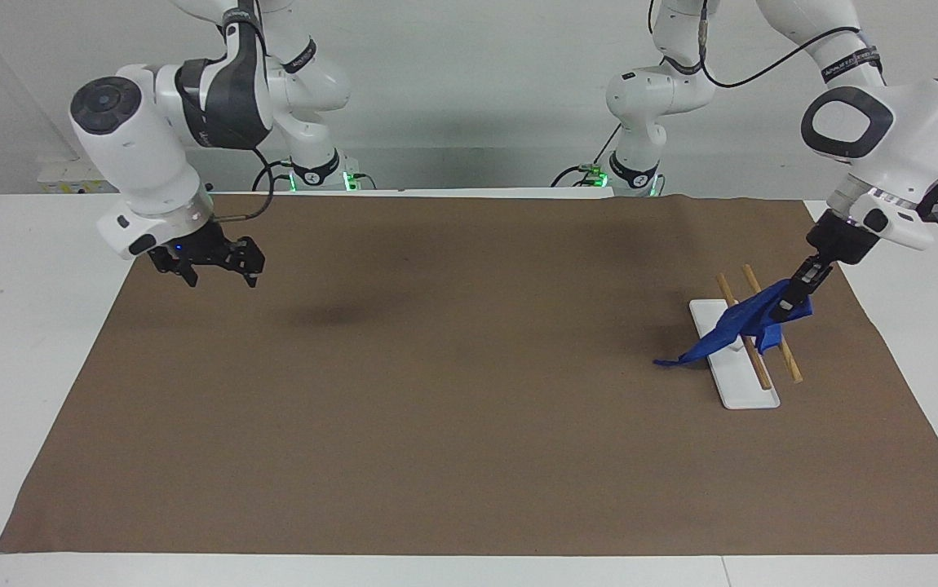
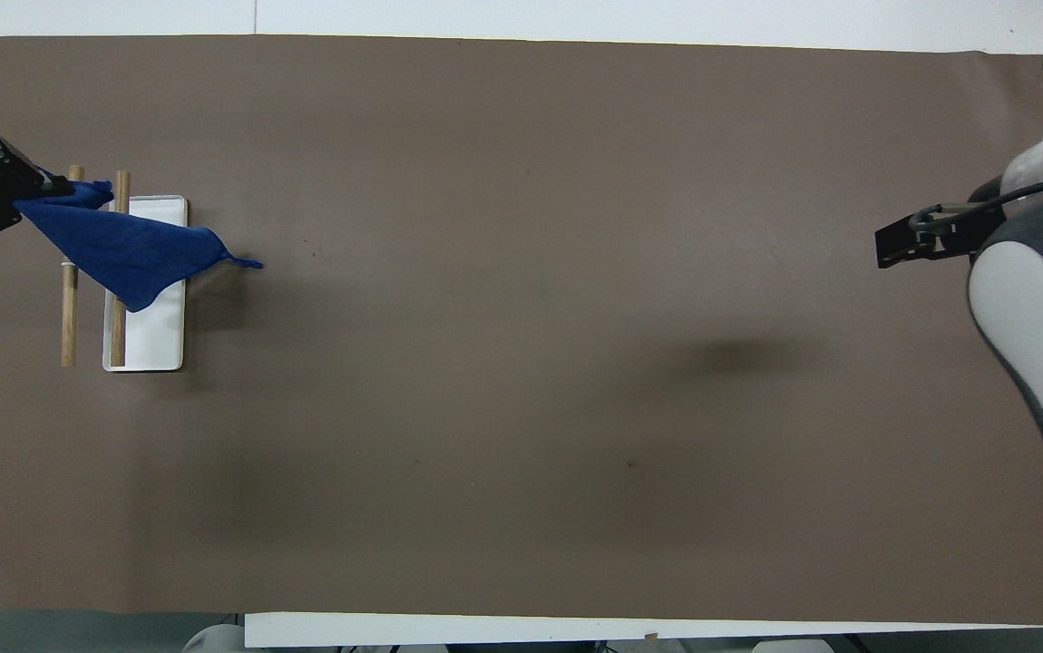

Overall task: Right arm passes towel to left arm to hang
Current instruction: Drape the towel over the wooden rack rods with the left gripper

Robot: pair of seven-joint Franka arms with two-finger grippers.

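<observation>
The blue towel (image 1: 728,331) is pinched at one corner by my left gripper (image 1: 795,306), which is shut on it over the rack at the left arm's end of the table. The towel slants down across the rack's two wooden rails (image 1: 789,362) and its loop tail reaches the mat beside the white base (image 1: 745,390). In the overhead view the towel (image 2: 118,252) spans both rails (image 2: 68,317) from the left gripper (image 2: 32,189). My right gripper (image 1: 223,279) is open and empty, raised over the mat's edge at the right arm's end; it also shows in the overhead view (image 2: 893,247).
A brown mat (image 1: 469,424) covers the white table (image 1: 20,326). The rack's white base (image 2: 157,337) stands on the mat at the left arm's end. Nothing else lies on the mat.
</observation>
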